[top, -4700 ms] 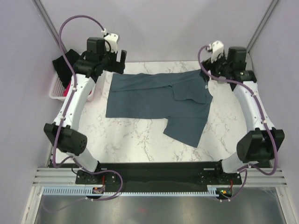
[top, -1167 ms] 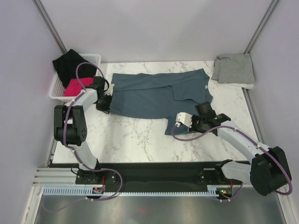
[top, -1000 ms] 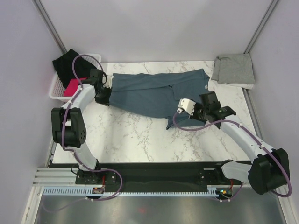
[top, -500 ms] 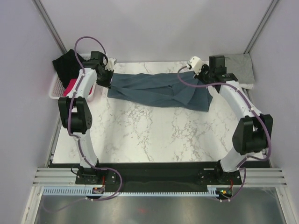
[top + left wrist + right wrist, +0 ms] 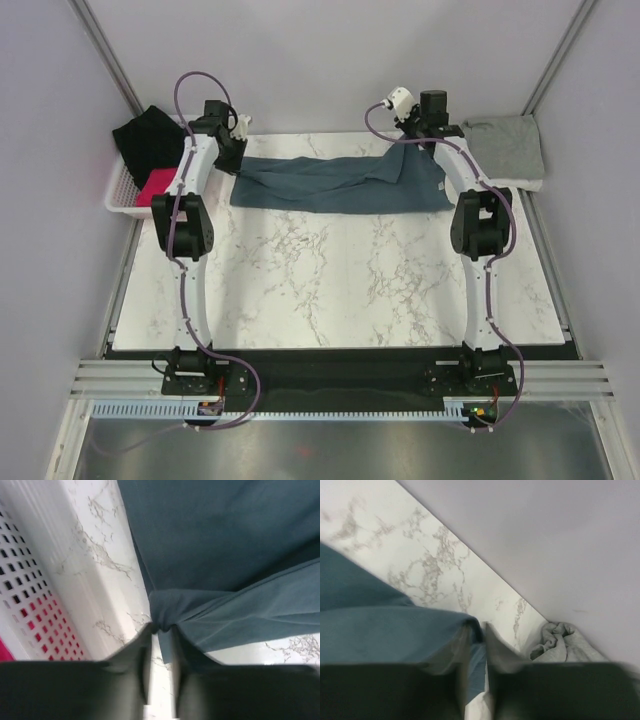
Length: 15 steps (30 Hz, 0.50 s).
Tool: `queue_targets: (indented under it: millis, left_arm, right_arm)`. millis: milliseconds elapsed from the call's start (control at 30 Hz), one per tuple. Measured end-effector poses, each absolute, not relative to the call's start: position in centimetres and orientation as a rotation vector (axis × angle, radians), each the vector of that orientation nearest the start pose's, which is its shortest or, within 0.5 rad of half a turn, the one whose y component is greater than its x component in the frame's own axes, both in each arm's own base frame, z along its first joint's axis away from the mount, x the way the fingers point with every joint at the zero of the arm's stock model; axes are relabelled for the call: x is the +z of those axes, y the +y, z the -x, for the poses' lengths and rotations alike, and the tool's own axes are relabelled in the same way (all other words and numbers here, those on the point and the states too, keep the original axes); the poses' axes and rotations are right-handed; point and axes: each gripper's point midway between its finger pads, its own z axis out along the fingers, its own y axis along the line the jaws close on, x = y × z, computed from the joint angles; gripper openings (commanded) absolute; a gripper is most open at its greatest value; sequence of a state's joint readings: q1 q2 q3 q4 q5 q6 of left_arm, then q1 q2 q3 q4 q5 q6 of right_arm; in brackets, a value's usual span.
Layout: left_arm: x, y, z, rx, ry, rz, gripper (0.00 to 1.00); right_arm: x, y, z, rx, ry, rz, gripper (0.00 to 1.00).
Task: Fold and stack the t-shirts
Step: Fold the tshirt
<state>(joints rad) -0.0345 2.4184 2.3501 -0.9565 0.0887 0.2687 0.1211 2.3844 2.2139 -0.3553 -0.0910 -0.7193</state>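
The dark slate-blue t-shirt [image 5: 330, 185] lies as a narrow folded band along the table's far edge, with a small white label near its right end. My left gripper [image 5: 230, 160] is shut on its left corner, and the left wrist view shows the bunched cloth [image 5: 225, 545] pinched at the fingertips of that gripper [image 5: 161, 629]. My right gripper [image 5: 403, 143] is shut on a fold of the same shirt [image 5: 370, 625] near its right end, with cloth between the tips of that gripper [image 5: 477, 627]. The light grey t-shirt [image 5: 505, 148] sits crumpled at the back right corner.
A white mesh basket [image 5: 118, 190] stands off the table's left edge, holding a black cloth [image 5: 145, 140] and a red cloth [image 5: 158, 186]. It is close beside the left gripper, its wall [image 5: 30, 580] filling the left side of the left wrist view. The grey shirt [image 5: 560, 645] lies just right of the right gripper. Lilac walls enclose the back.
Both arms have swung from the table's middle to its far edge with the blue shirt's near edge. The shirt has folded over into a narrow band.
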Motion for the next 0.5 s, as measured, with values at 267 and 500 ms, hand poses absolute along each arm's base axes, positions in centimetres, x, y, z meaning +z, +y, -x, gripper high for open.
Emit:
queue_targets:
  millis: [267,500]
  left_arm:
    - [7.9,-1.4,-54.7,0.006,2.624,-0.395,0.58]
    - [9.9,-2.6,-51.9,-0.108,2.620,-0.381,0.57]
  right_arm:
    - [12.6,5.0,-66.7,-0.346,2.014,0.717,0.78]
    - [16.9,6.7,-62.5,-0.116,2.047,0.522,0.73]
